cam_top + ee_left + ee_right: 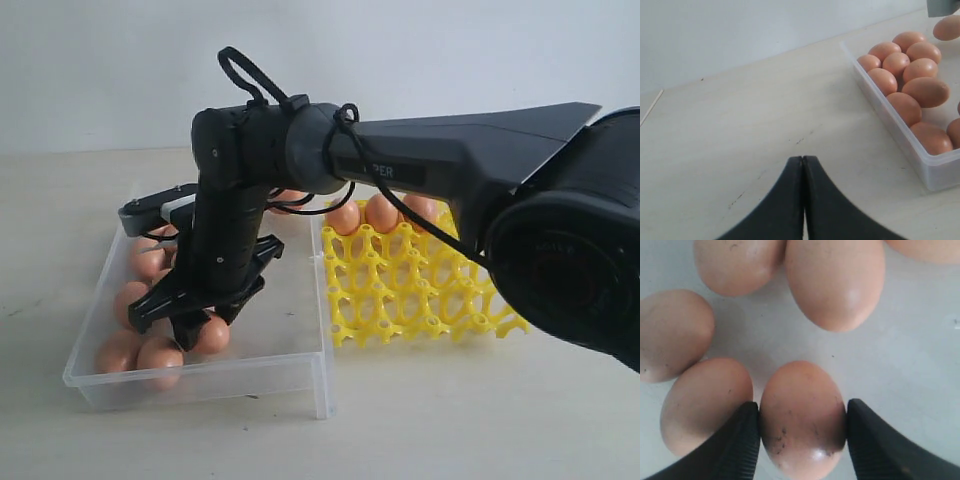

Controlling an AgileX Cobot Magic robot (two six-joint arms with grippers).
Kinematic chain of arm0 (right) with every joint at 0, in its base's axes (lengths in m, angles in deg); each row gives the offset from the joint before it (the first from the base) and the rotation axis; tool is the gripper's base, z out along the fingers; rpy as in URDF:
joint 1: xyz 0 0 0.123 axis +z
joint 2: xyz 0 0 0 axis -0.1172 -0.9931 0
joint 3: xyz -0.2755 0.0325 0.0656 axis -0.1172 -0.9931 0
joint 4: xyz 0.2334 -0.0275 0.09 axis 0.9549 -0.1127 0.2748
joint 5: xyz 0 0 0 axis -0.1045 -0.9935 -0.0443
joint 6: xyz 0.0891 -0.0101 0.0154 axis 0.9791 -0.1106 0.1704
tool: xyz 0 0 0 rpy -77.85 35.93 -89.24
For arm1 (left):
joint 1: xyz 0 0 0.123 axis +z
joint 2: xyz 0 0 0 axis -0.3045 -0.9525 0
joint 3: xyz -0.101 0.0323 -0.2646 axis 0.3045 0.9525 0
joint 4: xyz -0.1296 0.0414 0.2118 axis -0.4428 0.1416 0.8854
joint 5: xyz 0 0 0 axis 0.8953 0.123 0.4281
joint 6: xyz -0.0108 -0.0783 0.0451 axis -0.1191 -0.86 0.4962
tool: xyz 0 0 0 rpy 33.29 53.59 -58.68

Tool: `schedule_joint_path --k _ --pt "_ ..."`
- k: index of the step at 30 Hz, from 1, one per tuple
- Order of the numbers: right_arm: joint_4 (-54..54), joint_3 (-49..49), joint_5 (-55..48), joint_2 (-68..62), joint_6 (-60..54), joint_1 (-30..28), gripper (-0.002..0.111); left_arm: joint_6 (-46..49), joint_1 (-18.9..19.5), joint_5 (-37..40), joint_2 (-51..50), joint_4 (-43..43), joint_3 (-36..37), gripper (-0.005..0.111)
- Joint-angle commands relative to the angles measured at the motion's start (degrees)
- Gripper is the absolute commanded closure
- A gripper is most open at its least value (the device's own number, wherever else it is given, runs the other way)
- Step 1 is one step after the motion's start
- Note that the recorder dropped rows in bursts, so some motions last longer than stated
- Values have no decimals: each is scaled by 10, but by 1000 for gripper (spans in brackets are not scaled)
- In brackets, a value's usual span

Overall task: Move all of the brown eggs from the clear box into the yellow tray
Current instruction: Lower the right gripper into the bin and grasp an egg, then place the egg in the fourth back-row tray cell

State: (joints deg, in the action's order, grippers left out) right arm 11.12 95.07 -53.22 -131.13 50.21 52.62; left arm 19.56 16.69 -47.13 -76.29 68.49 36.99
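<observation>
My right gripper (803, 412) has reached across the middle and hangs down into the shallow clear plastic box (250, 375) at the lower left of the exterior view. Its two black ribbed pads (740, 440) sit on either flank of one smooth brown oval egg (801, 445), and they look to be touching it on both sides, so I read this as a pinch on the egg, which rests on the box floor.

What matters is the axis. The egg's long axis runs crosswise to the line between the pads, so they close across its narrow waist, which I judge to be the right way round. A neighbouring brown egg (707, 402) lies just beside one pad, touching or nearly so. A straight lift should clear it.

The bright yellow lattice tray (400, 290) lies to the right of the box, with three eggs (380, 212) in its far row. My left gripper (802, 159) is pressed together over bare table outside the box, so the right arm is the nearer.
</observation>
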Motion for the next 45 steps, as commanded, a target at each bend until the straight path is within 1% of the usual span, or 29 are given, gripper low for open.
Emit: schedule_joint_path --k 1,2,4,7,10,12,14,15,16,17,18,19,20,22,23,24,25,26,28,31,36,45 --pt "-1 9 -9 -2 -3 1 104 -3 -1 -4 3 0 -2 107" --pt "-1 9 -9 -2 -6 1 108 -3 -1 -4 3 0 -2 107" --pt "-12 9 -9 -1 -7 1 108 -3 -1 -4 3 0 -2 107" --pt "-65 9 17 23 0 1 108 -3 -1 -4 3 0 -2 107" --pt "-114 -41 158 81 41 -11 108 -3 -1 -4 3 0 -2 107" --pt "-157 -99 261 122 75 -16 108 -3 -1 -4 3 0 -2 107" --pt "-177 -180 383 166 107 -27 108 -3 -1 -4 3 0 -2 107" --pt "-178 -254 483 201 118 -40 108 -3 -1 -4 3 0 -2 107" --pt "-178 -291 530 219 118 -49 108 -3 -1 -4 3 0 -2 107" --pt "-188 -359 602 249 118 -69 108 -3 -1 -4 3 0 -2 107" --pt "-188 -389 630 263 118 -82 108 -3 -1 -4 3 0 -2 107" --pt "-188 -435 666 290 118 -111 108 -3 -1 -4 3 0 -2 107" --pt "-188 -458 681 302 118 -127 108 -3 -1 -4 3 0 -2 107" --pt "-206 -528 731 331 118 -194 108 -3 -1 -4 3 0 -2 107" --pt "-208 -542 751 334 118 -212 108 -3 -1 -4 3 0 -2 107" --pt "-210 -564 782 335 118 -245 108 -3 -1 -4 3 0 -2 107" --pt "-210 -573 797 335 118 -261 108 -3 -1 -4 3 0 -2 107" --pt "-211 -584 823 328 118 -290 108 -3 -1 -4 3 0 -2 107" --pt "-215 -586 846 312 118 -323 108 -3 -1 -4 3 0 -2 107" --pt "-236 -586 883 279 118 -349 108 -3 -1 -4 3 0 -2 107" --pt "-239 -586 892 239 118 -366 108 -3 -1 -4 3 0 -2 107" --pt "-249 -586 897 204 125 -367 108 -3 -1 -4 3 0 -2 107"
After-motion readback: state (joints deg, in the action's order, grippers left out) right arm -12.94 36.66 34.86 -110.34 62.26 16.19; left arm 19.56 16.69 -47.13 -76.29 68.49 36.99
